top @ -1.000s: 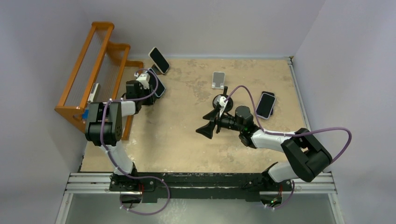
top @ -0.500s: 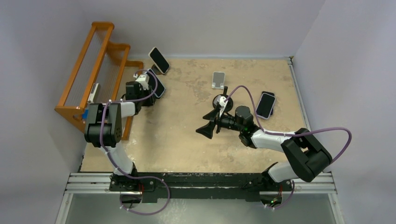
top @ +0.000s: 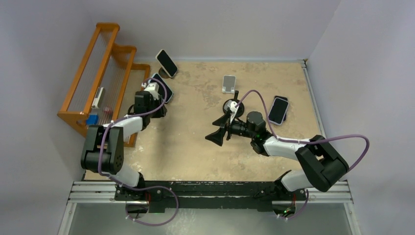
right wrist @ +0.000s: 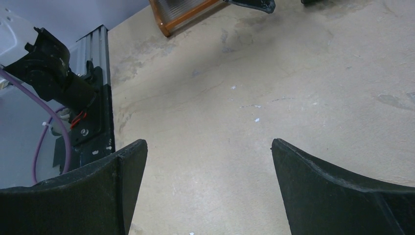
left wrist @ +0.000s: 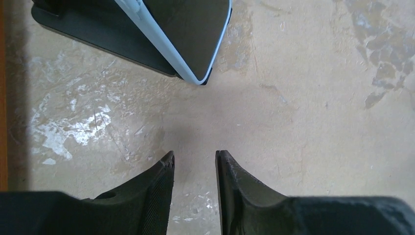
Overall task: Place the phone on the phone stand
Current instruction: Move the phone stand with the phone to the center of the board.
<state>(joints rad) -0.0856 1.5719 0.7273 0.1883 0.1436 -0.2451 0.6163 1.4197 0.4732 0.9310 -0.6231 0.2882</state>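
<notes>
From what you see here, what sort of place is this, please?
Probably a robot lab test cell: left arm and right arm bolted to a rail, plain walls boxing in a scuffed table.

The left arm was bent at a raised elbow over the near left and reached forward toward the far left. The left gripper pointed down at the surface, its jaws only narrowly parted, fingertips level with each other. The right arm stretched low from its base toward the centre. The right gripper faced leftward at a shallow angle, its jaws spread fully wide.
</notes>
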